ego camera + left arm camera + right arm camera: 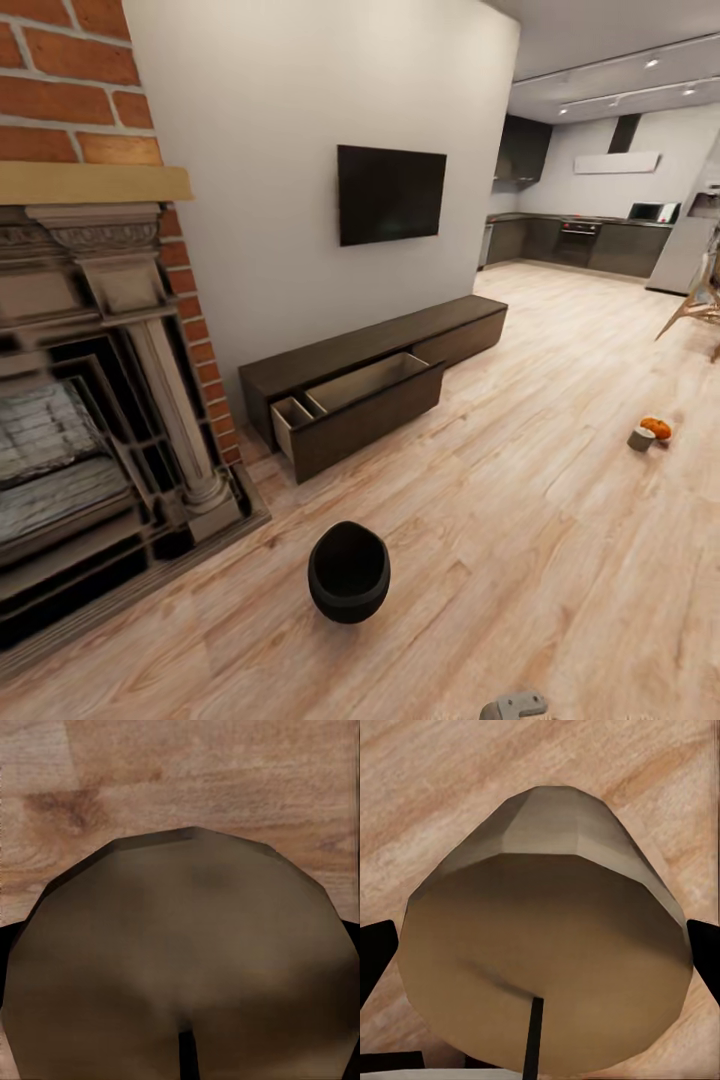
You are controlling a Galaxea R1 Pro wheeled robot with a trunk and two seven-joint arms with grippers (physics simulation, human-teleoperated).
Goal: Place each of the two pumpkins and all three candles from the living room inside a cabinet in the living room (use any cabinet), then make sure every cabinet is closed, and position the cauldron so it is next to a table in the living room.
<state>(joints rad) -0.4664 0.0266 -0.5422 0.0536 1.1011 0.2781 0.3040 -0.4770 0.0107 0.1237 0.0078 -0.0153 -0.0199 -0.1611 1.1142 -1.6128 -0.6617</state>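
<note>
Beige squat cylinder candles are clamped in both your grippers: left candle point(187, 960), right candle point(547, 952), dark fingers point(375, 952) hugging each side. Risk: a loose squeeze drops one while driving. Ahead of you, dark-brown low wood cabinet point(400, 340) has its drawer point(355, 400) open, apparently empty. Black round cauldron point(348, 572) on the floor, empty.

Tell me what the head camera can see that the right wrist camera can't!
The head view alone has the low brown cabinet with its drawer pulled open, the black cauldron on the floor, and a pumpkin touching a candle far off. The right wrist view alone has a grey-beige candle up close between the right gripper's dark fingers. Both show the wooden floor.
</note>
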